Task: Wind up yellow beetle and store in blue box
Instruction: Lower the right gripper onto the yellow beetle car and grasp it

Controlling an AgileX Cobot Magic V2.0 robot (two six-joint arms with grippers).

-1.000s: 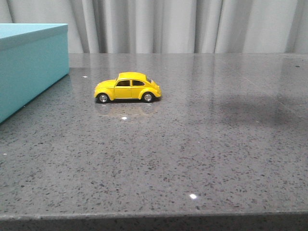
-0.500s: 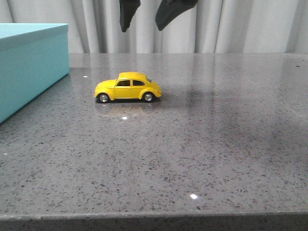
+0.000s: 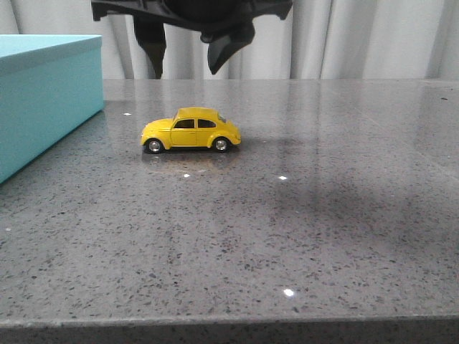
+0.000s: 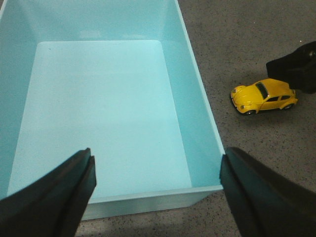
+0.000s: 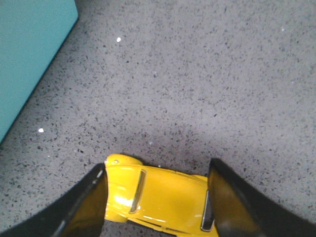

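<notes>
The small glossy yellow beetle (image 3: 190,130) was seen standing on the speckled grey stone table (image 3: 301,236), beside the open turquoise blue box (image 3: 43,93). The right gripper (image 3: 188,51) was partly open above it, empty; the left gripper (image 4: 157,190) was also open, over the box. The approach step was judged in hand; a descent and closure around the car's body would be needed next.

Car: a small glossy yellow toy Beetle (image 3: 190,130) with dark windows and silver-hubbed black wheels, upright on all four wheels on the table.
Car pose: side-on to me, nose pointing left toward the box, well apart from it.
Box: a large light turquoise rectangular box (image 3: 44,93) at my far left, open-topped, its pale interior bare.
</notes>
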